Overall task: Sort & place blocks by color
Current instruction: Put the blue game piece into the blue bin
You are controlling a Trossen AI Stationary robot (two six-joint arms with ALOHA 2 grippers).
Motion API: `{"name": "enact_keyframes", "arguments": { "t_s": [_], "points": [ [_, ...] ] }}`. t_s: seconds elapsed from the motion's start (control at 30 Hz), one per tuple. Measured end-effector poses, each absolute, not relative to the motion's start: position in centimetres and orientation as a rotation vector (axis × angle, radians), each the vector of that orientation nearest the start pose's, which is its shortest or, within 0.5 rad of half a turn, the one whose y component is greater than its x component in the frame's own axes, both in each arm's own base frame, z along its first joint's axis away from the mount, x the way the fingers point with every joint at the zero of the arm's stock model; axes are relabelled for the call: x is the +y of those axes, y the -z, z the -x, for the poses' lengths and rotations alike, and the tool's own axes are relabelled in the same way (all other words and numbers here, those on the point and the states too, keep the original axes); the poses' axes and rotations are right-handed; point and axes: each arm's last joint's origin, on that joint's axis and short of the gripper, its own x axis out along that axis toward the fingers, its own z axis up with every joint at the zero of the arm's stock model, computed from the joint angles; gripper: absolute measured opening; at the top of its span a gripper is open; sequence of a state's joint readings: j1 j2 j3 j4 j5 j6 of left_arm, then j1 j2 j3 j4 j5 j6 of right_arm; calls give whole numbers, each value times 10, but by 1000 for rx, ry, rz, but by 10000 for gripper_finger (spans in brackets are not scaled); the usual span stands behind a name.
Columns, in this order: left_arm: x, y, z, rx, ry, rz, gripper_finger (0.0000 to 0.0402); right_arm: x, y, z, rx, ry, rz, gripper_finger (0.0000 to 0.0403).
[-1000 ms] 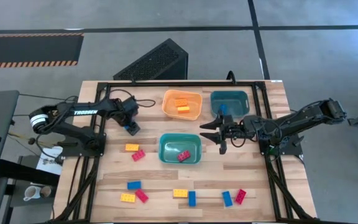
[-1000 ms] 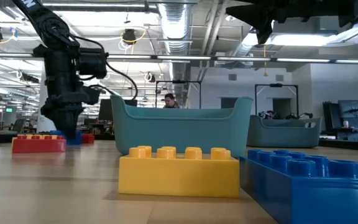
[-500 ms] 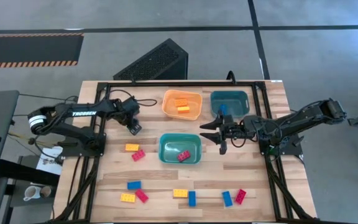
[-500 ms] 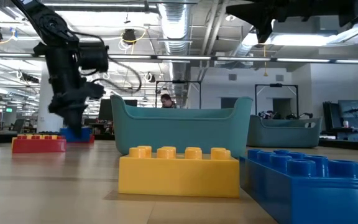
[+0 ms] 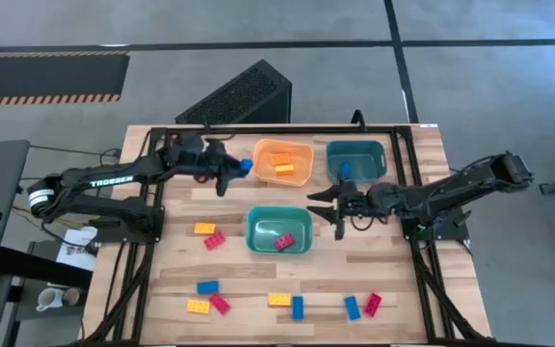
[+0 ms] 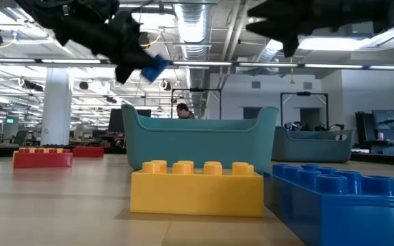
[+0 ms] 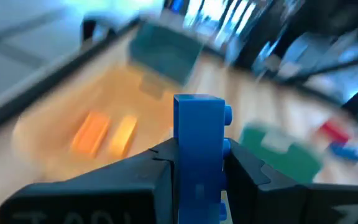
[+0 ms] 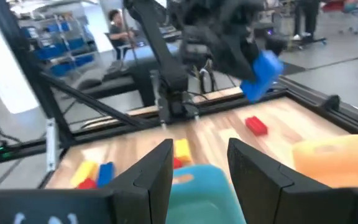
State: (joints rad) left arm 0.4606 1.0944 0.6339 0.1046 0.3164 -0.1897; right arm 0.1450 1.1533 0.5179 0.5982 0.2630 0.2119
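A blue block (image 5: 245, 166) was held clamped between the fingers of the left gripper (image 5: 237, 169), raised above the table just beside the orange bin (image 5: 282, 162). The right gripper (image 5: 322, 204) was poised with its jaws apart and empty, between the two teal bins, beyond the orange bin.

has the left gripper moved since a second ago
Yes. In the high view the left gripper, shut on a blue block, has swung from the table's left edge toward the orange bin and now sits beside its left rim.
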Motion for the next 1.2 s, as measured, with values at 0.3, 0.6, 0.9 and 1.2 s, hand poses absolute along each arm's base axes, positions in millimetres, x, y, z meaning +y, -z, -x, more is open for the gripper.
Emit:
{"name": "enact_keyframes", "arguments": {
  "t_s": [0.3,0.6,0.9,1.2],
  "points": [
    [92,-249,-249,119,7,300,55,-6,-220,-262,52,219,-229,194],
    [73,-238,-268,106,117,283,55,-29,-225,-281,-33,112,-310,291],
    [63,-242,-271,75,161,256,55,-32,-238,-328,-53,91,-220,337],
    [62,-239,-271,108,169,257,55,-31,-243,-340,-73,67,-170,306]
  ]
}}
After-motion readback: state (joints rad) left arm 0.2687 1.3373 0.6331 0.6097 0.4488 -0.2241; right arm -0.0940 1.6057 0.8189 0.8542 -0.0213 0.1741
